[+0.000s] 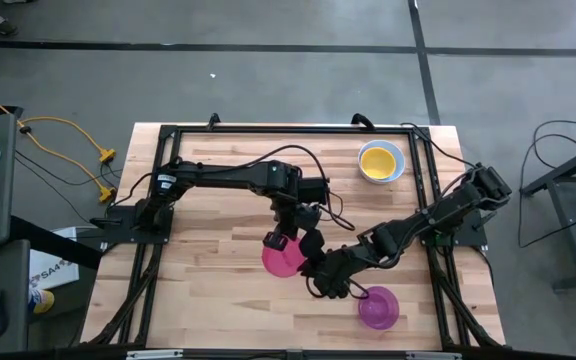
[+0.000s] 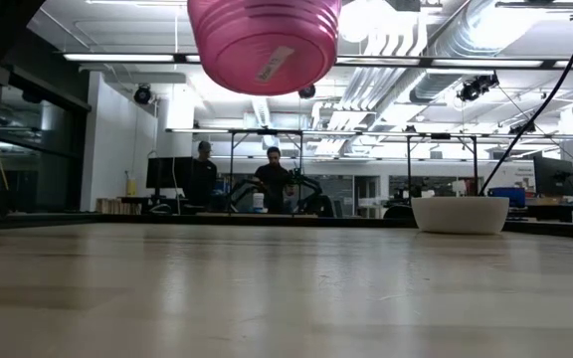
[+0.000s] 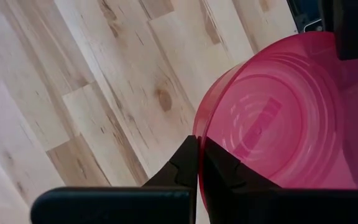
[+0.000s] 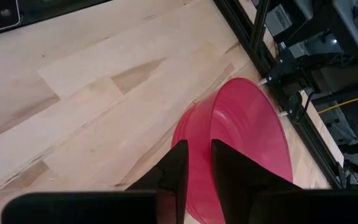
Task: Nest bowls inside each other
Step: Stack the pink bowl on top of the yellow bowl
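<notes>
Pink bowl (image 1: 284, 257), held aloft mid-frame, is pinched at its rim by the clenched left end effector (image 3: 199, 167); right end effector (image 4: 199, 163) is closing on the same rim. Light, thin, probably slippery plastic.

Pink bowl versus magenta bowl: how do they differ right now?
The pink bowl is pinkish red; the magenta bowl is more purple. The pink bowl hangs in the left gripper, clear above the table; the magenta bowl sits on it, nearer the table's edge. Both are round and empty.
</notes>
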`<state>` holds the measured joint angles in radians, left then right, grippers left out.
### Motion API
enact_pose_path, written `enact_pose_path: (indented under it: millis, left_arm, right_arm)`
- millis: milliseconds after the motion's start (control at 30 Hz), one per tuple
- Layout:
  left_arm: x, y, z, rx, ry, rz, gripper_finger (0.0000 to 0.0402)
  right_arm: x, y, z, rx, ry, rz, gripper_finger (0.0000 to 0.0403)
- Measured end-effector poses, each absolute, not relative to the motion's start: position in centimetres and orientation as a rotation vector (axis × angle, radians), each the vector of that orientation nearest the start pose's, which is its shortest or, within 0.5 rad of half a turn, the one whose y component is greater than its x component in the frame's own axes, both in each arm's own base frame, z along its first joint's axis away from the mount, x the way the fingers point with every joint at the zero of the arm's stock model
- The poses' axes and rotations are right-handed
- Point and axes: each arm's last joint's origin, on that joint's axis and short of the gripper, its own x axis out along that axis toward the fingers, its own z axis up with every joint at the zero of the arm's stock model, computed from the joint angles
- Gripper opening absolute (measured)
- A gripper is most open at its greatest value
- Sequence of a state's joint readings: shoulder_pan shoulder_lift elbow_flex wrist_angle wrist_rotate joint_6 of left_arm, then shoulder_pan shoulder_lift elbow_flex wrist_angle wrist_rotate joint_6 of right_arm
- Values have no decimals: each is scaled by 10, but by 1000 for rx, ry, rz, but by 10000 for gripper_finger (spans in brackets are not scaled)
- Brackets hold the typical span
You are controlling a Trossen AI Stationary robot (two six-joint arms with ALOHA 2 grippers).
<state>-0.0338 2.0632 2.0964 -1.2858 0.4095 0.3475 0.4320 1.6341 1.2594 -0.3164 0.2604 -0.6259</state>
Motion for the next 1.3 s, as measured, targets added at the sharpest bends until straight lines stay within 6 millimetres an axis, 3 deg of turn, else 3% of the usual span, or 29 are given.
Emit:
enact_pose_path:
  millis: [367,1300]
  left_arm:
    - [417,-26,315,61,1151,-591,6]
    - [418,-23,315,172,1128,-585,122]
  right_arm:
    - [330,144,272,-846,585,368,10]
    - [325,143,265,-812,667,410,3]
